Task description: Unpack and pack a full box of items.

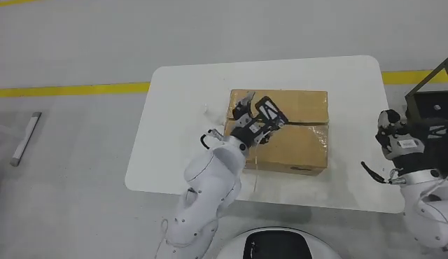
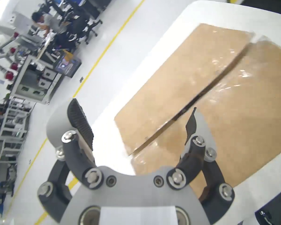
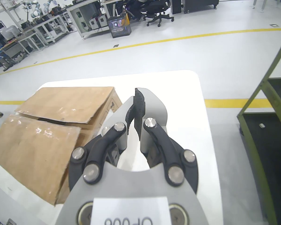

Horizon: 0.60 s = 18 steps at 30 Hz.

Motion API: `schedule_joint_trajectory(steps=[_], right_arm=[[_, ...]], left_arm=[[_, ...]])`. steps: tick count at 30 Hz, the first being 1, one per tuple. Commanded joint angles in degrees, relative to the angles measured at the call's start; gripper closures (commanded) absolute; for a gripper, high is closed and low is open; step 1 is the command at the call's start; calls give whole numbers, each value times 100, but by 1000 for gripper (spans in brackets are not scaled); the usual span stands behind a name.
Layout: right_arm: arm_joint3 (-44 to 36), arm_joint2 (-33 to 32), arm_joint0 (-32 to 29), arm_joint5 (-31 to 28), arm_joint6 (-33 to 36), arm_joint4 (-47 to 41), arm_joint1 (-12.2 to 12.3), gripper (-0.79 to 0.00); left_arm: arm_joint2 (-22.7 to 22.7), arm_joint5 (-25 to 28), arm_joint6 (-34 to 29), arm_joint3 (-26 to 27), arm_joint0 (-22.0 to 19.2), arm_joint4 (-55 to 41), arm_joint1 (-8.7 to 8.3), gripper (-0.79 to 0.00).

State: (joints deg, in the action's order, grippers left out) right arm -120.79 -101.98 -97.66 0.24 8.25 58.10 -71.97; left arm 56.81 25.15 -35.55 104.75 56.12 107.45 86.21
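White table (image 1: pixel 175 119), cardboard box (image 1: pixel 301 150) on it.
Left gripper (image 2: pixel 134 120) spread wide over the flap seam; right gripper (image 3: pixel 136 112) pinched together, clear of it.

Bright even overhead light; glare on box (image 2: pixel 213 108) top; wrist-view edges bent.

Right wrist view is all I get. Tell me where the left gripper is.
Observer: The left gripper hovers over the cardboard box, near its left end.
Operator: Report open or shut.
Observer: Open wide; the seam between the top flaps lies between its fingers.
Operator: Confirm it holds nothing.
Observer: Nothing is between the fingers.
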Motion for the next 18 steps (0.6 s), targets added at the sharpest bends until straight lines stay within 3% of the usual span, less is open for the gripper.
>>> schedule_joint_trajectory(steps=[1, 9, 18], right_arm=[[6, -117, -72, 9, -33, -54, -1, 0], [-54, -341, -413, -18, -149, -169, -19, 0], [-49, -393, -492, 7, -193, -191, -36, 0]], left_arm=[[-259, 104, 7, -275, -186, 73, 36, -785], [-559, 98, 29, -1147, -734, 509, 121, -785], [-604, 211, -32, -1567, -960, 646, 165, -785]])
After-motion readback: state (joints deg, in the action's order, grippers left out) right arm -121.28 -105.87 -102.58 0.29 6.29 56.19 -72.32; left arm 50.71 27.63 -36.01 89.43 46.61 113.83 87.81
